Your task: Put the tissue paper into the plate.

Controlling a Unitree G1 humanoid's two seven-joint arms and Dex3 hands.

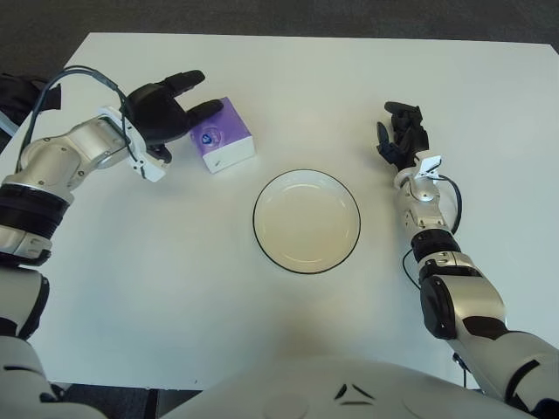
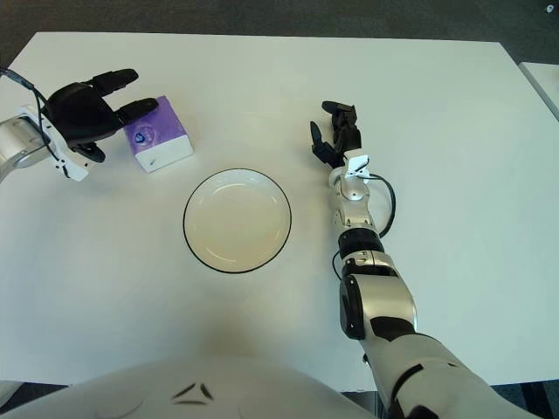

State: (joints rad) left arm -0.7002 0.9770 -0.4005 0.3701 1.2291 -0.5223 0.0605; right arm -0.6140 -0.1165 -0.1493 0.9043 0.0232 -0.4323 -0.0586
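Note:
The tissue paper is a small purple and white pack lying on the white table, up and to the left of the plate. The plate is white with a dark rim and holds nothing. My left hand is just left of the pack with its black fingers spread; one fingertip reaches the pack's upper left corner, and nothing is grasped. My right hand shows to the right of the plate, fingers loosely curled, holding nothing.
The white table fills the view, and dark floor runs beyond its far edge. My own torso shows at the bottom edge.

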